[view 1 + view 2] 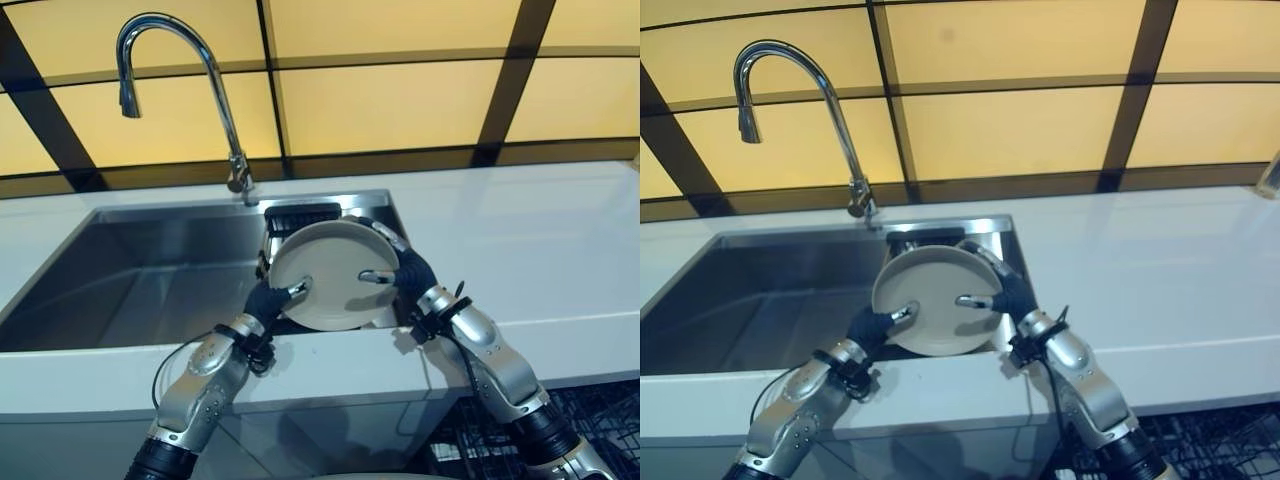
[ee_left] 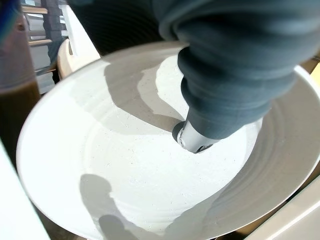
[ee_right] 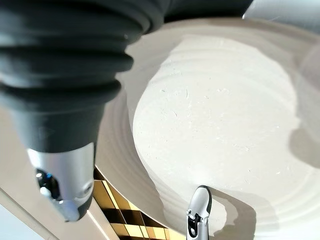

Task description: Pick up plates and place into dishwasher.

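We hold the plate (image 1: 335, 275) in our left hand. Our left hand (image 1: 270, 300) grips its lower left edge: the thumb (image 1: 300, 288) lies across the plate's face, and the fingers are hidden behind the rim. In the left wrist view that thumb (image 2: 192, 140) presses on the plate's (image 2: 125, 165) pale inner surface, just past the dark ribbed cover. Our right hand (image 1: 405, 270) is open around the right edge, with its thumb (image 1: 375, 277) over the face and its fingers behind the top right of the rim. The right wrist view shows the plate's (image 3: 215, 120) ringed inner face close up, with a silver fingertip (image 3: 199, 207) resting on it.

The plate is round and off-white, tilted up so that its face looks toward us. It hangs over the right end of the steel sink (image 1: 150, 270), above a dark rack (image 1: 300, 215) that sits in the basin behind it. The sink is set into a white counter (image 1: 520, 240) that runs off to the right. A curved chrome tap (image 1: 215, 90) rises from the back edge of the sink, left of the plate. Behind the counter stands a wall of yellow panels (image 1: 380, 100) split by dark bars. Below the counter's front edge, at lower right, we see part of a dark wire rack (image 1: 600, 410).
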Tool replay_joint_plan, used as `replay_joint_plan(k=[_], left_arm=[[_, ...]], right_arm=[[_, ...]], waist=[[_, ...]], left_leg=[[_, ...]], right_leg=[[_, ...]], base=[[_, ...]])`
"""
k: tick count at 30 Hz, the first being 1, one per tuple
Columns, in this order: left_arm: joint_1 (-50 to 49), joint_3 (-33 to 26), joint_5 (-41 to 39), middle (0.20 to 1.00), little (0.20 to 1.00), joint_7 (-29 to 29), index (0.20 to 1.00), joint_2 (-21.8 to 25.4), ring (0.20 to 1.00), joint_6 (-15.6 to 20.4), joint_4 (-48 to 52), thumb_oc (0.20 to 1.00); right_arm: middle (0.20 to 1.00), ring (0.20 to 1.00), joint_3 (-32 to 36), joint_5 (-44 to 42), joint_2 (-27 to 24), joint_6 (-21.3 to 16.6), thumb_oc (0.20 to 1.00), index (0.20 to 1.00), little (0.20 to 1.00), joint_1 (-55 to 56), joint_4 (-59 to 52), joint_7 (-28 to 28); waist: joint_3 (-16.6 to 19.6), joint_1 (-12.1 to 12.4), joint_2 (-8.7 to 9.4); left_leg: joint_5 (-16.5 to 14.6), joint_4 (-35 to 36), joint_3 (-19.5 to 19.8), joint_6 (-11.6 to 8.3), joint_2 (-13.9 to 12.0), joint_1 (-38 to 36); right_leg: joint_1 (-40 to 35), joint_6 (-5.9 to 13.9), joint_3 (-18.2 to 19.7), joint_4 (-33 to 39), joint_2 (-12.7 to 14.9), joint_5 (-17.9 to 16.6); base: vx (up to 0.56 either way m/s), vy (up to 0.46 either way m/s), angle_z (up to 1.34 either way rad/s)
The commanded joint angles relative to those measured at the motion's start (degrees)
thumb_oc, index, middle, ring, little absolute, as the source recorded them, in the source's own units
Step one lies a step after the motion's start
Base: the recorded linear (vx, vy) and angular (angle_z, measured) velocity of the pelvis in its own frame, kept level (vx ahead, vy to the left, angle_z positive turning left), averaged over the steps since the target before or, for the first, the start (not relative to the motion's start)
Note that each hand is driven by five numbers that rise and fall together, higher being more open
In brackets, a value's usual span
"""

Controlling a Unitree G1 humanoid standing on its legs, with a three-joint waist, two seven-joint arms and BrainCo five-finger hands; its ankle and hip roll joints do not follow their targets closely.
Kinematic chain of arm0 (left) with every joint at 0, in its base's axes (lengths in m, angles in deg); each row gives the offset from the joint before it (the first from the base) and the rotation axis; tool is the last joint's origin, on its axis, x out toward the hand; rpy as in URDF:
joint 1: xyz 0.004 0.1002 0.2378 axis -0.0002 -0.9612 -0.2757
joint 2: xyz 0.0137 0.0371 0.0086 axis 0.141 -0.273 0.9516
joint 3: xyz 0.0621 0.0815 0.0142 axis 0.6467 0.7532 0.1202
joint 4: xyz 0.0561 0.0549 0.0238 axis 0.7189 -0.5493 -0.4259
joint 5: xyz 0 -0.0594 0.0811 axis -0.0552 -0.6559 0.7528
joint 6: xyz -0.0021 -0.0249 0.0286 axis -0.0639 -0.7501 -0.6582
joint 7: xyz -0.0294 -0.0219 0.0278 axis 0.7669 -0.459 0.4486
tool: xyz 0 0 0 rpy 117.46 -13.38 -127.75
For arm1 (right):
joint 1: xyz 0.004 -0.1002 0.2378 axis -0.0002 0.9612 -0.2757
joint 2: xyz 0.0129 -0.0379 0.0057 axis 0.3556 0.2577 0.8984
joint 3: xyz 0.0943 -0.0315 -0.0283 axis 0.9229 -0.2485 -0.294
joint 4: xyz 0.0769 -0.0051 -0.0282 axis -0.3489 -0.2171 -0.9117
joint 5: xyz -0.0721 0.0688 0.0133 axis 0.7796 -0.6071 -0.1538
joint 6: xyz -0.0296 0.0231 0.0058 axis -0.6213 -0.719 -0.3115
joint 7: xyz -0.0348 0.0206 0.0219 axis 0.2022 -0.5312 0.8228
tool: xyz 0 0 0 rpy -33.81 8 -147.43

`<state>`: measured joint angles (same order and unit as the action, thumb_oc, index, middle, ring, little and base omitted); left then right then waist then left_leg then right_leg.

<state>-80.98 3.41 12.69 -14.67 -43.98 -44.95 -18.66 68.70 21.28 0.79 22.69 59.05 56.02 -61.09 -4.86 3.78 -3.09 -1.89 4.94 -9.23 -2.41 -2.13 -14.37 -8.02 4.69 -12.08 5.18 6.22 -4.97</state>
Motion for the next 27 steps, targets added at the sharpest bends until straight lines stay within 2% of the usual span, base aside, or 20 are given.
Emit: replay_joint_plan(k=[1,15,27], left_arm=[[7.3,5.2,-0.3,0.2,0.2,2.0,0.2,-0.8,0.2,0.8,-1.6,0.2],[6.3,4.4,-0.1,0.2,0.2,1.1,0.2,-1.1,0.2,0.8,-1.4,0.2],[5.8,3.9,0.9,0.2,0.2,0.2,0.2,-1.1,0.2,1.7,-1.5,0.2]], right_arm=[[0.2,0.2,-3.6,-0.7,3.4,-5.6,0.2,0.2,0.2,-7.0,-3.0,3.4],[0.2,0.2,-3.6,-1.7,2.0,0.6,0.2,0.2,0.2,-4.5,-2.6,6.1],[0.2,0.2,-3.6,0.8,1.5,1.7,0.2,0.2,0.2,-3.4,-1.3,6.1]], waist=[[1.1,-0.3,2.63],[0.5,-1.0,2.87],[0.6,-1.1,2.8]], left_leg=[[-4.6,-1.6,-0.4,3.19,2.4,2.7],[-4.1,-1.2,-0.9,3.08,2.0,2.4],[-3.6,-0.8,-0.8,2.76,1.7,2.3]], right_leg=[[-1.5,1.23,-1.2,-0.2,0.1,6.3],[-1.4,1.23,-0.6,-0.2,-0.2,6.1],[-1.7,1.06,-0.9,-0.2,-0.5,6.4]], base=[[0.0,0.0,0.0],[0.0,-0.004,-0.02],[0.0,0.0,0.0]])
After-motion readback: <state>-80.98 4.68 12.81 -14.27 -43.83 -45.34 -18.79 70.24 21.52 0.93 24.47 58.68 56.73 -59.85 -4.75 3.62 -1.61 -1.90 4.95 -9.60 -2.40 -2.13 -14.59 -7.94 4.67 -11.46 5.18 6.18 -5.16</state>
